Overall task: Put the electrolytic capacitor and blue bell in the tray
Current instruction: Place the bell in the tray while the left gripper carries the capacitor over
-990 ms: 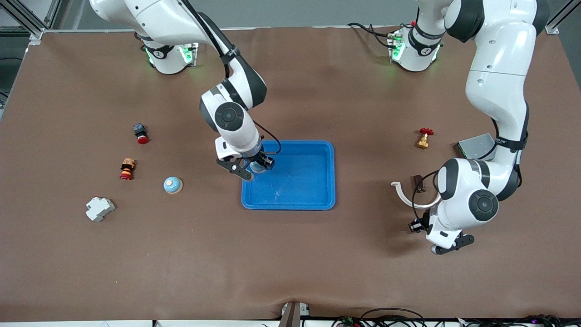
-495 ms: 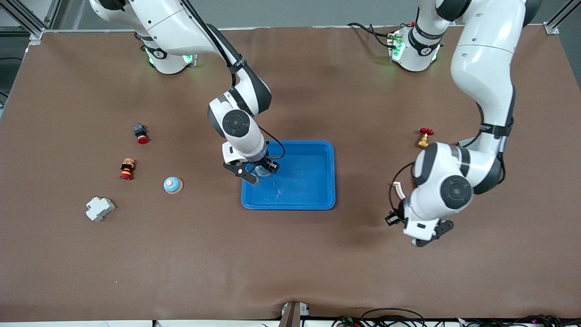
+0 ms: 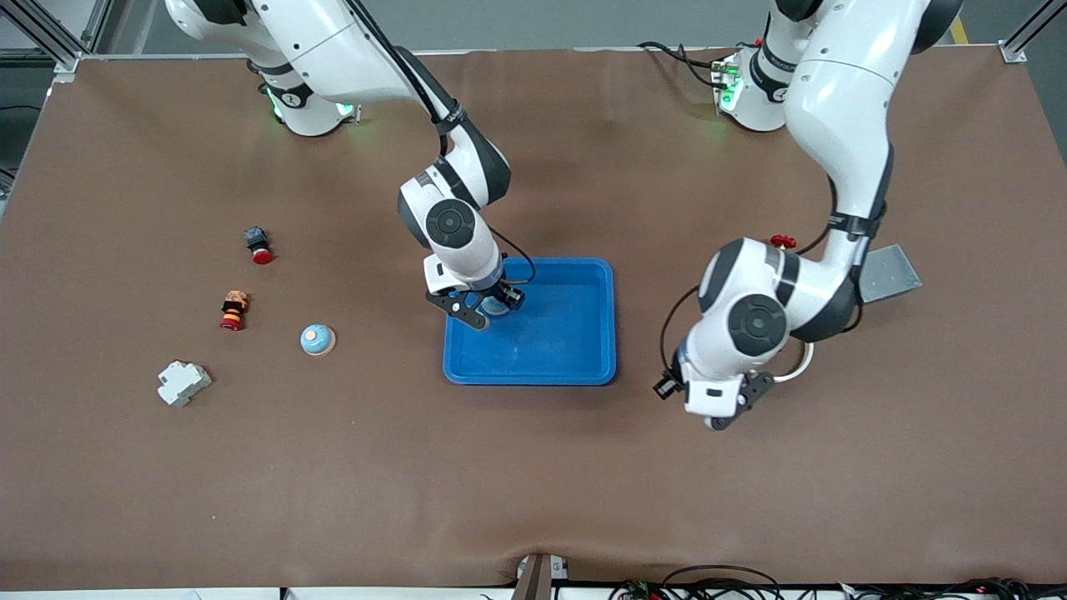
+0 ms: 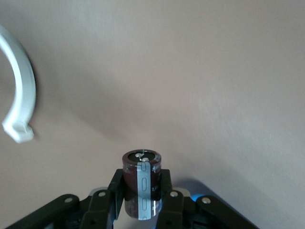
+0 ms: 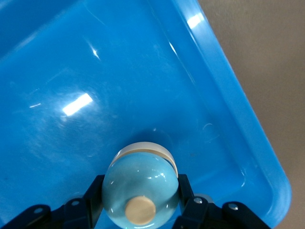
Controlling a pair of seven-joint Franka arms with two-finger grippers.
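Observation:
The bright-blue tray (image 3: 585, 367) lies at the table's middle. My right gripper (image 3: 490, 307) is over the tray's end toward the right arm, shut on a light-blue bell (image 5: 140, 190) with a tan knob; the tray's rim (image 5: 248, 124) shows beside it. A second blue bell (image 3: 318, 339) sits on the table toward the right arm's end. My left gripper (image 3: 722, 412) is over bare table beside the tray, toward the left arm's end. It is shut on a dark brown electrolytic capacitor (image 4: 142, 181) with a grey stripe, held level.
A white open ring (image 3: 796, 367) lies by the left gripper and shows in the left wrist view (image 4: 24, 90). A red-handled valve (image 3: 782, 242) and grey flat box (image 3: 890, 272) lie toward the left arm's end. A red button (image 3: 258, 245), orange-red part (image 3: 234, 310) and white breaker (image 3: 183, 382) lie toward the right arm's end.
My left arm has carried the capacitor across the table toward the tray. My right gripper has moved with the bell a little farther in over the tray.

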